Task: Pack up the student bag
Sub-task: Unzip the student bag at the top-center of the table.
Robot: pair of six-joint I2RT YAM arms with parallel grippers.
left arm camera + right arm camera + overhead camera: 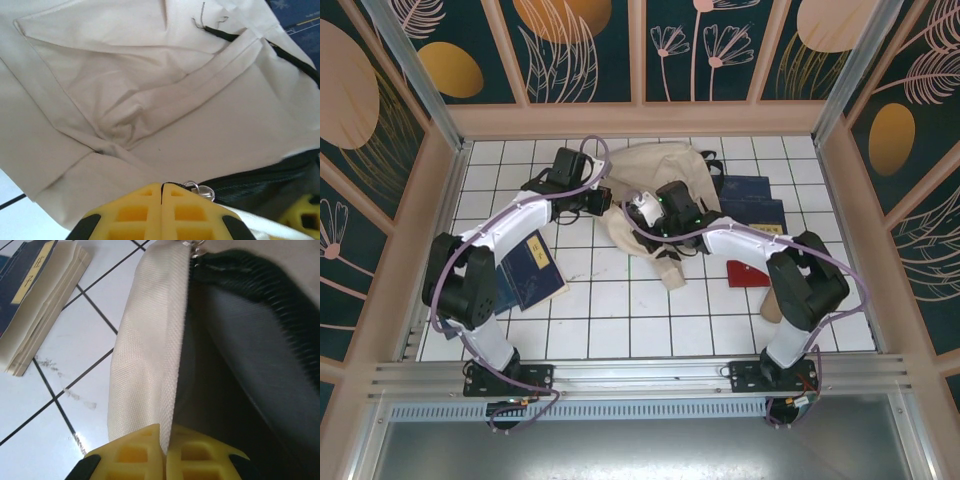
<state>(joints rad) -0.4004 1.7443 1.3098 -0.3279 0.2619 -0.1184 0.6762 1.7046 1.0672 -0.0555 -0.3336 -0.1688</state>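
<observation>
Nearest, surface [620,320]: white tiles with dark grout lines, running from the arm bases at the bottom of the top view to the back wall.
Lower-left book [532,268]: navy cover, lying flat beside the left arm's elbow, apart from the bag.
Red item [748,273]: flat and dark red, right of centre, just beside the right arm.
Right pincer [164,429]: clenched on the beige woven edge of the bag's open mouth; the dark lining gapes to its right.
Left pincer [161,186]: clenched, tips meeting at the bag's zipper line; I cannot tell whether cloth is caught between them.
Zipper pull [200,190]: small metal ring, just right of the left pincer's tips.
Student bag [660,165]: cream canvas, crumpled, upper centre of the top view, between the two pincers and reaching beyond them.
Far books [752,200]: navy, stacked at upper right, touching the bag's right side.
</observation>
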